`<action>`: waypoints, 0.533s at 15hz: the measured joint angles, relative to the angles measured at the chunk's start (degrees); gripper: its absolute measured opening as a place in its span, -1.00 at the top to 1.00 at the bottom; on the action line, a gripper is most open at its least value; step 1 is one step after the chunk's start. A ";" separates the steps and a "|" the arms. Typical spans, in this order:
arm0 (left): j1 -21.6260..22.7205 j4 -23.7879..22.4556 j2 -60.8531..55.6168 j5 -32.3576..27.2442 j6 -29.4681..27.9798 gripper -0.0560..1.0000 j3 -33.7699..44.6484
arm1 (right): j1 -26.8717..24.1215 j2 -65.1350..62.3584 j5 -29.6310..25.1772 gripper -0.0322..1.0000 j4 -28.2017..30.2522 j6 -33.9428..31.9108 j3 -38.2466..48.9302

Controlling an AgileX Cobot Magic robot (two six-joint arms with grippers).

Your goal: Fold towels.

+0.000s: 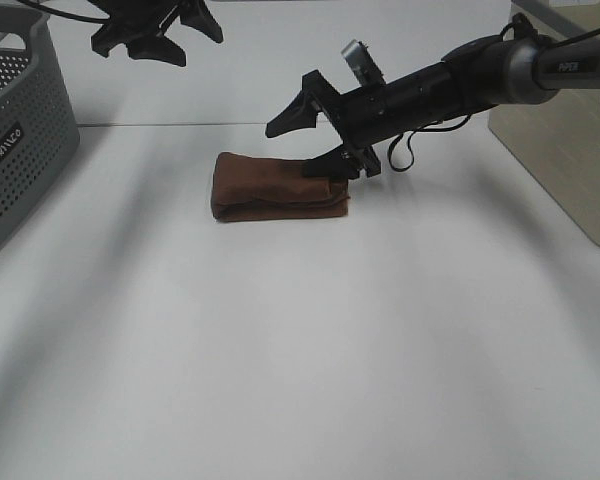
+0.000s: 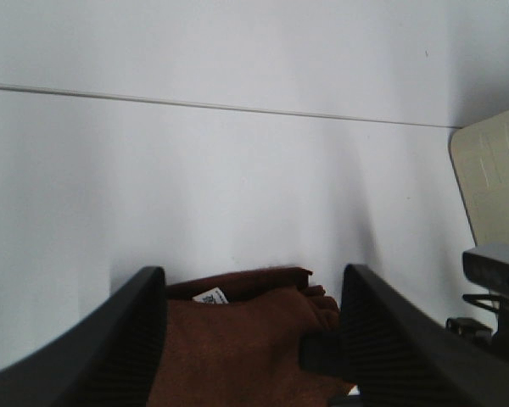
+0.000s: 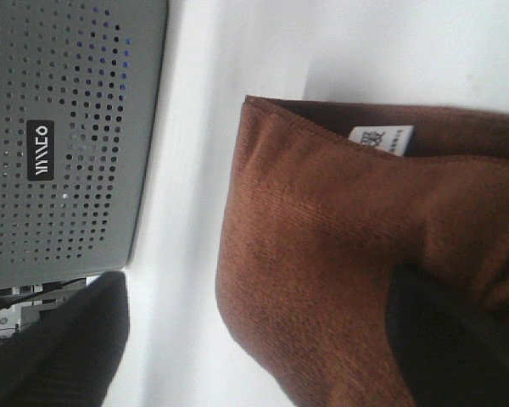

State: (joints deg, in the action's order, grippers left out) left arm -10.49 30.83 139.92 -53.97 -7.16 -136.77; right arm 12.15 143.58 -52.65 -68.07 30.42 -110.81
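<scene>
A: Where is the towel (image 1: 280,187) now?

B: A little above the middle of the high view, on the white table (image 1: 300,360). It lies as a compact brown bundle, several layers thick, with its white tag (image 3: 382,138) peeking out at one edge in the right wrist view.

A: So which step is this?

B: I judge it to be the last one. The folds look done, and the right gripper (image 1: 315,135) is at the bundle's right end, either pressing it flat or letting go.

A: Is it holding the cloth?

B: No. Its jaws stand wide apart: the lower finger (image 1: 332,165) rests on the top of the towel's right end, while the upper one points down and left, clear of the fabric. Nothing is pinched between them.

A: And the left gripper (image 1: 155,35)?

B: High in the upper left of the high view, above the table and well apart from the towel. Its jaws are spread too, with nothing in them; its own camera looks down between the fingers onto the bundle.

A: What does the next move call for?

B: Lifting the right finger straight up, so that the top layer isn't dragged open. Then the towel could perhaps go to the grey basket (image 1: 20,130) at the left edge, though that is only my guess.
</scene>
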 joint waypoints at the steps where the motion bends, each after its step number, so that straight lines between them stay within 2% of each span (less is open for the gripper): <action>1: 0.00 -0.23 0.00 -1.09 0.29 -0.20 0.00 | -0.92 -0.06 -0.86 -0.57 0.46 0.00 0.00; 4: 0.00 -2.29 0.00 -7.85 1.60 -0.20 0.00 | -3.15 -3.27 -5.33 -0.57 6.82 -0.06 0.00; 5: -0.06 -3.27 0.00 -10.43 1.72 -0.20 0.00 | -3.44 -5.21 -6.99 -0.57 11.17 -0.63 0.00; 6: -0.29 -6.99 -1.09 -14.84 1.89 -0.20 0.00 | -3.32 -9.91 -9.63 -0.57 20.11 -4.87 0.00; 7: -0.29 -6.99 -1.09 -14.84 1.89 -0.20 0.00 | -3.32 -9.91 -9.63 -0.57 20.11 -4.87 0.00; 8: -0.40 -10.03 -2.64 -15.24 1.95 -0.20 0.00 | -3.32 -12.55 -10.66 -0.57 23.38 -7.68 0.00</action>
State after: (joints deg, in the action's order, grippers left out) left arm -10.89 20.80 137.28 -69.21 -5.21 -136.77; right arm 8.82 131.04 -63.31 -44.69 22.75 -110.81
